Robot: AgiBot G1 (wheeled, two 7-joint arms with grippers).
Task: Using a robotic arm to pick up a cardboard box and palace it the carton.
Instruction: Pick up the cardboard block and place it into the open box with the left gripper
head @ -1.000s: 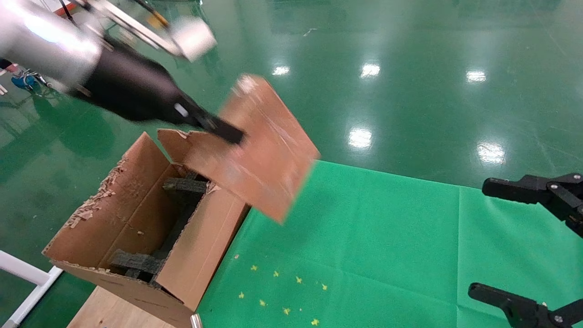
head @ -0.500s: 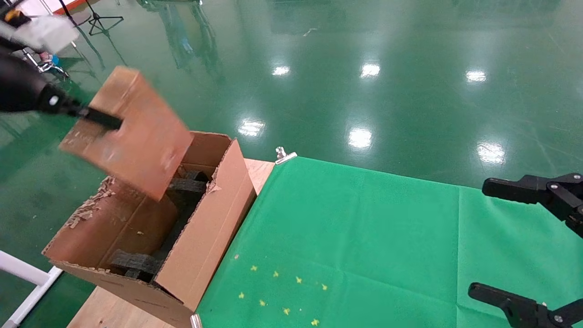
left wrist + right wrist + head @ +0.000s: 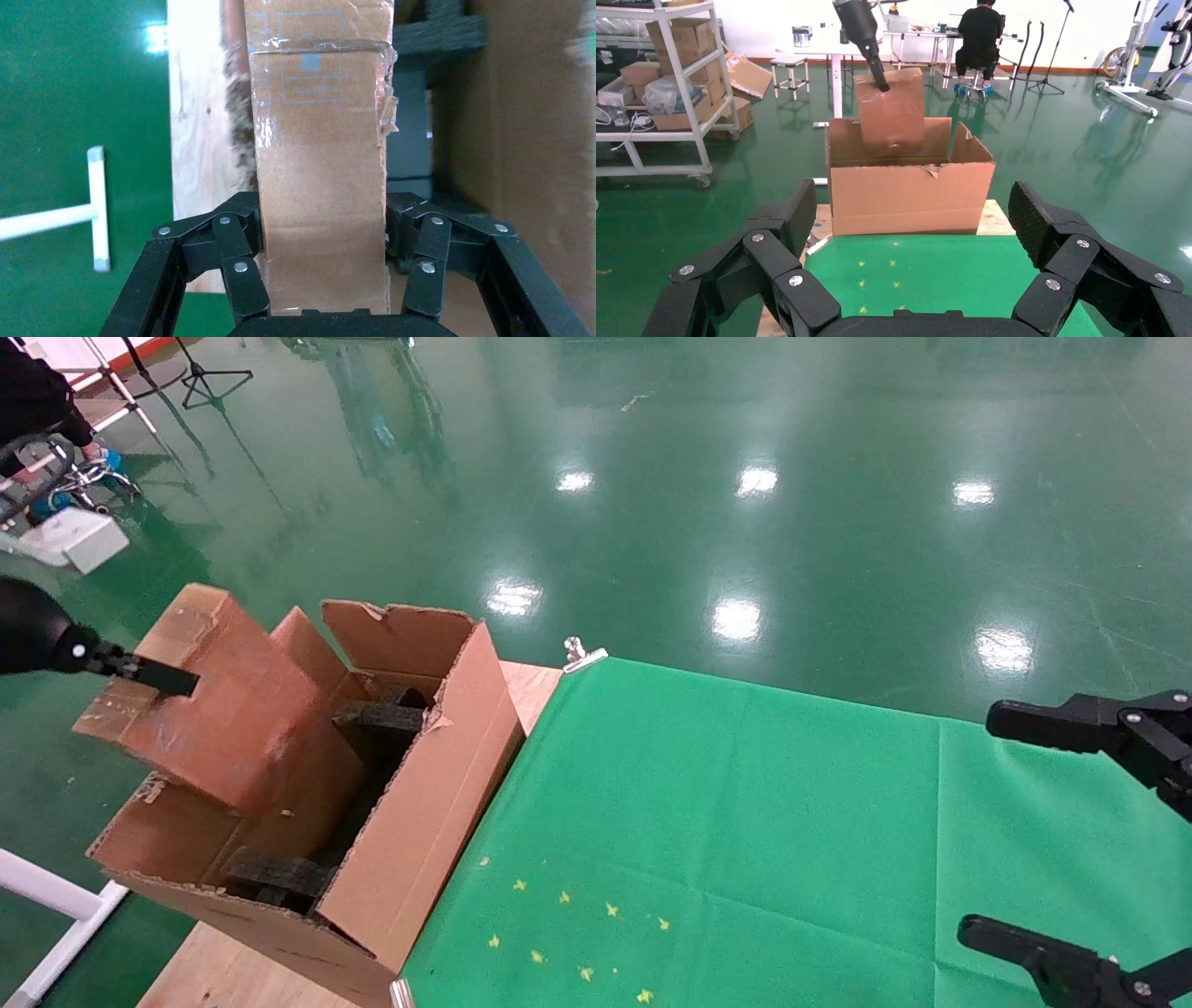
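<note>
The small taped cardboard box hangs tilted over the left side of the large carton. In the head view it covers part of the carton's left flap. My left gripper is shut on it. In the left wrist view the fingers press on both long sides of the cardboard box, with the carton's wall beside it. The right wrist view shows the cardboard box dipping behind the carton's upright flaps. My right gripper is open and parked at the right edge.
Black foam pieces lie inside the carton. A green cloth covers the wooden table, held by a metal clip. A white frame stands by the carton. Shelves with boxes and a seated person are far off.
My left gripper has swung the cardboard box from above the table's corner leftward, then down over the carton's left side. The right gripper has not moved.
</note>
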